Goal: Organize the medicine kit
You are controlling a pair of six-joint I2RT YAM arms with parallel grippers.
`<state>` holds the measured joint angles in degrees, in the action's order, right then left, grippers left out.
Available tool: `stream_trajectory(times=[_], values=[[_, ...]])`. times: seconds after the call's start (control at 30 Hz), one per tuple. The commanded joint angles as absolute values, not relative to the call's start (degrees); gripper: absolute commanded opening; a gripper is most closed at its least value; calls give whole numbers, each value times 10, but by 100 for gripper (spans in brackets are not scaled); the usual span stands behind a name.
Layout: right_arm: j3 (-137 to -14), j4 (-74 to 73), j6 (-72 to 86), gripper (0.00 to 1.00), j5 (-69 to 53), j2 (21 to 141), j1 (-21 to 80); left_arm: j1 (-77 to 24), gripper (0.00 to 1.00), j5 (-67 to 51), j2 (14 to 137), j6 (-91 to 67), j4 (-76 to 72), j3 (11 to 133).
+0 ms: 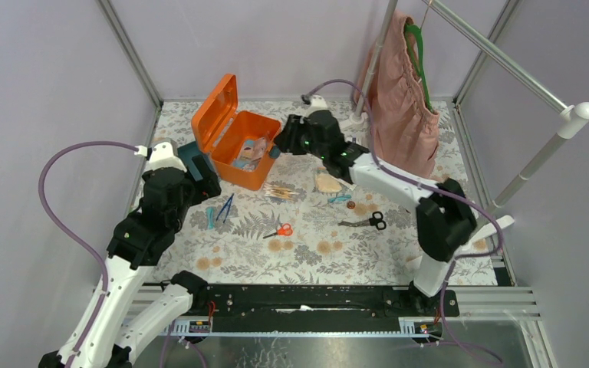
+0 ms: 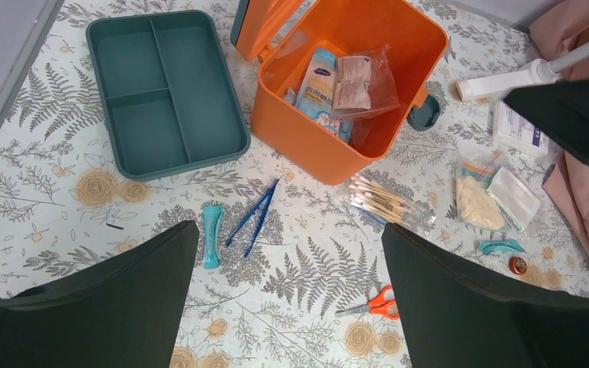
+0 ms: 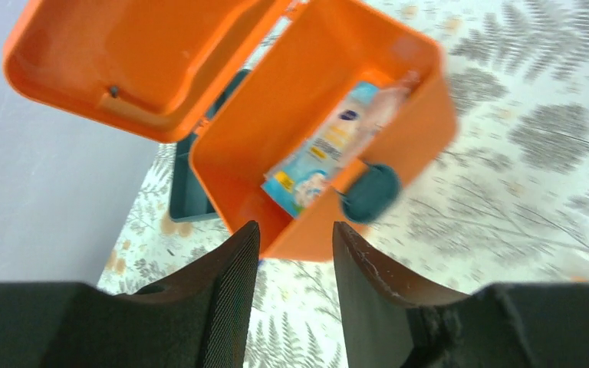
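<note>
The medicine kit [image 1: 247,176] is an orange box standing open at the back left, its lid [image 1: 216,107] tipped up. Packets [image 2: 330,84] lie inside it. Its teal insert tray [image 2: 165,84] sits empty on the table to the left of the box. My left gripper [image 2: 290,230] is open and empty, held above the table in front of the tray and box [image 2: 314,149]. My right gripper [image 3: 295,230] is open and empty, hovering just off the box's right side near its teal latch [image 3: 372,192]. In the top view it [image 1: 280,142] is at the box's right edge.
Loose on the cloth: blue tweezers [image 2: 253,218], a teal tube [image 2: 212,234], a bag of cotton swabs [image 2: 383,201], orange scissors [image 2: 372,303], gauze bags [image 2: 491,195], a white box [image 2: 518,126], black shears [image 1: 368,222]. A pink garment [image 1: 403,107] hangs at the back right.
</note>
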<state>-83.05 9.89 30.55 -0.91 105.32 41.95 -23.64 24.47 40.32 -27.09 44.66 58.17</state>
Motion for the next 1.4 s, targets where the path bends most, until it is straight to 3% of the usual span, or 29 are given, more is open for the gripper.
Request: stream_trajectory(times=[0.0, 0.23, 0.3, 0.43, 0.57, 0.97, 1.37], values=[[-749, 84, 283, 48, 21, 946, 379, -238, 99, 246, 406, -271, 437, 584], [-605, 61, 259, 56, 42, 840, 349, -238, 99, 239, 413, -274, 430, 579], [-598, 38, 230, 63, 20, 816, 344, -238, 99, 238, 416, -274, 428, 579], [-575, 32, 133, 63, -48, 799, 348, -238, 99, 239, 420, -273, 424, 583], [-603, -20, 21, 64, 27, 844, 426, -238, 99, 248, 425, -266, 424, 595], [-641, 28, -209, 71, 191, 988, 613, -238, 99, 272, 423, -247, 437, 618], [-691, 67, -335, 71, 277, 1106, 646, -238, 99, 268, 416, -254, 443, 614]])
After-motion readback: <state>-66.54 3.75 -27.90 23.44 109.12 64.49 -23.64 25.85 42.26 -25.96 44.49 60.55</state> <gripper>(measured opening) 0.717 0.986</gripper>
